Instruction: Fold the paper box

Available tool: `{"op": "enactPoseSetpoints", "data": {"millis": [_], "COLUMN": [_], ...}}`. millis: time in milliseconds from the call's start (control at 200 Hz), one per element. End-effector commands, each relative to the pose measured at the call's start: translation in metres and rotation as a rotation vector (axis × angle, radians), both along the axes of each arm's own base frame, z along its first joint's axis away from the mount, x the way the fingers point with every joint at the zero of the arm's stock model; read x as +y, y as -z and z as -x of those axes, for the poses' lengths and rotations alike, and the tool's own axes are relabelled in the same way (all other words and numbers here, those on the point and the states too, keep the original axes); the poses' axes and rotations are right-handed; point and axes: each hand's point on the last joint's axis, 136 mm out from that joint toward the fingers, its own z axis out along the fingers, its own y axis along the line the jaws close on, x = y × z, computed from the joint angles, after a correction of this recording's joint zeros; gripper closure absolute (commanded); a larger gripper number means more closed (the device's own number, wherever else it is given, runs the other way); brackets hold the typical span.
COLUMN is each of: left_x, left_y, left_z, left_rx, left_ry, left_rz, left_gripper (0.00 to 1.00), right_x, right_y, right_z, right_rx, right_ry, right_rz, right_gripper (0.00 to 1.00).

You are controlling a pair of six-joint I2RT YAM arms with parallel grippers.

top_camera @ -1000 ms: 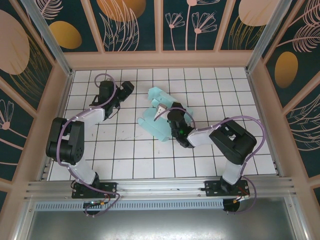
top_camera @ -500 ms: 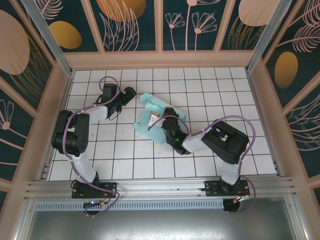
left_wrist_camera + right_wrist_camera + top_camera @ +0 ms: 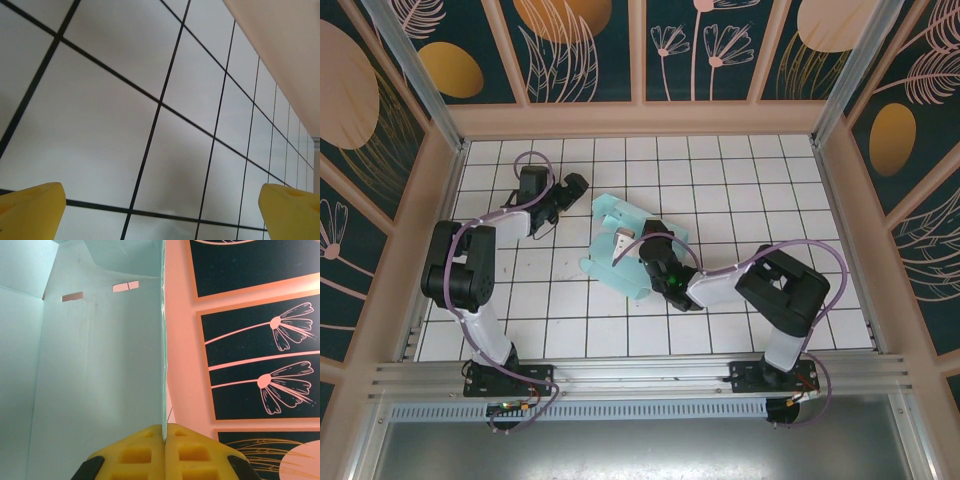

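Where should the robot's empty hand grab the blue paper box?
Probably the thin far flap of the paper box, approached from the left by the open left gripper. That edge faces it, the card looks thin enough to pinch, and the right gripper clamps another edge.

The left arm stretches forward, the left hand [image 3: 160, 195] spread wide. The right arm bends inward, the right hand [image 3: 164, 432] pinched on the paper box [image 3: 100, 370].
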Motion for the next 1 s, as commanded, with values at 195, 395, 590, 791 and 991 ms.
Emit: {"op": "enactPoseSetpoints", "data": {"millis": [195, 395, 590, 791, 991], "left_x": [-0.015, -0.024, -0.034, -0.037, -0.047], "left_y": [-0.02, -0.027, -0.033, -0.033, -0.029], "left_z": [-0.006, -0.01, -0.016, -0.02, -0.023], "left_rx": [-0.085, -0.12, -0.14, -0.118, -0.102], "left_ry": [0.106, 0.161, 0.237, 0.274, 0.312], "left_rz": [0.027, 0.037, 0.0, -0.035, -0.041], "left_gripper": [0.02, 0.09, 0.13, 0.15, 0.16], "right_x": [-0.009, -0.013, -0.013, -0.013, -0.013], "right_y": [0.021, 0.027, 0.022, 0.019, 0.026], "right_z": [-0.009, -0.018, -0.016, -0.013, -0.015], "right_rx": [-0.015, -0.035, -0.064, -0.097, -0.106], "right_ry": [0.019, 0.044, 0.042, 0.047, 0.051], "right_rz": [0.051, 0.06, 0.067, 0.095, 0.13], "right_gripper": [1.0, 1.0, 1.0, 1.0, 1.0]}}
